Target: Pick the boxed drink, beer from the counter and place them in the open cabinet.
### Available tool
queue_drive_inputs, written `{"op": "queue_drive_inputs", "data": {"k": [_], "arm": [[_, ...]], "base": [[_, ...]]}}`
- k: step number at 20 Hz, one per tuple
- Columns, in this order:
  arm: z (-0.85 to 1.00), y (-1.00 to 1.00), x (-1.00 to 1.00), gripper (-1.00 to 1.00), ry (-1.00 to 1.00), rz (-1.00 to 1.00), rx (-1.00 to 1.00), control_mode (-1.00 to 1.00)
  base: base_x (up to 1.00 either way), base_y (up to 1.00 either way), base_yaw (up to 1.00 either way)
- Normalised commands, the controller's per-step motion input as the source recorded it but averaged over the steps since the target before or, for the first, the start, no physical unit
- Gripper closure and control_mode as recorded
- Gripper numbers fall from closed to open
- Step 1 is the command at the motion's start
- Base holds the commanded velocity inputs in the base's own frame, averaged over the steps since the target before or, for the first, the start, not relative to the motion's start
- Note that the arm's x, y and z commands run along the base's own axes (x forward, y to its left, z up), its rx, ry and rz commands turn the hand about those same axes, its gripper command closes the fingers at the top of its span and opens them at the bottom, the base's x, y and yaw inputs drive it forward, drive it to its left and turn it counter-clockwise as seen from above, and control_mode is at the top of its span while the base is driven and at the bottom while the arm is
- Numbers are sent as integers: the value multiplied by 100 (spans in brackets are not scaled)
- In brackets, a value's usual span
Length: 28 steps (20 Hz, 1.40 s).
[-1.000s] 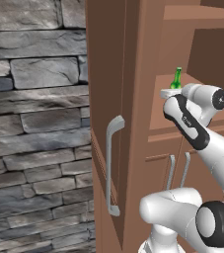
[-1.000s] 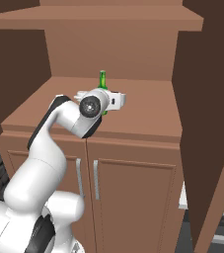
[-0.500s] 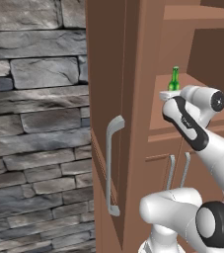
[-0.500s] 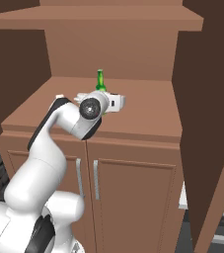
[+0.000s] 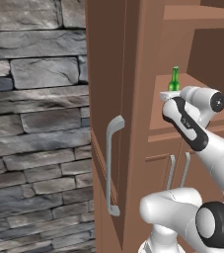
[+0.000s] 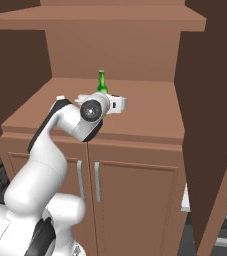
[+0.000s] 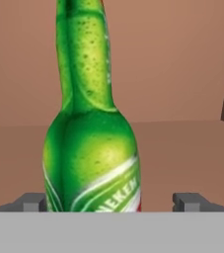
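Beer upright on open cabinet shelf, between spread gripper fingers, ungrasped.

beer upright between end effector fingers, bare shelf beside

Rendered kitchen – tall brown wood cabinet w/ shelf niche, bar-handled lower doors, grey stone wall

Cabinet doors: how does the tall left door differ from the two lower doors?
The tall door stands swung open; the lower doors are shut. The tall door's handle is a long bowed bar; the lower doors' handles are short and slim. All are reddish-brown wood with silver handles.
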Motion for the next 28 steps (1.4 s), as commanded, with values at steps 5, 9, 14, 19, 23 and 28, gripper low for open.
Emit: {"op": "queue_drive_inputs", "data": {"k": [5, 9, 14, 19, 23, 28], "arm": [[8, -1, -9, -100, 0, -1, 0, -100], [16, -7, -33, -100, 0, -3, 0, -100], [16, -11, -46, -100, 0, -4, 0, -100], [14, -13, -60, -100, 0, -2, 0, -100], [12, -17, -84, -100, 0, -2, 0, -100], [6, -28, -100, -100, 0, -3, 0, -100]], "base": [[0, 0, 0], [0, 0, 0], [0, 0, 0], [0, 0, 0], [0, 0, 0], [0, 0, 0]]}}
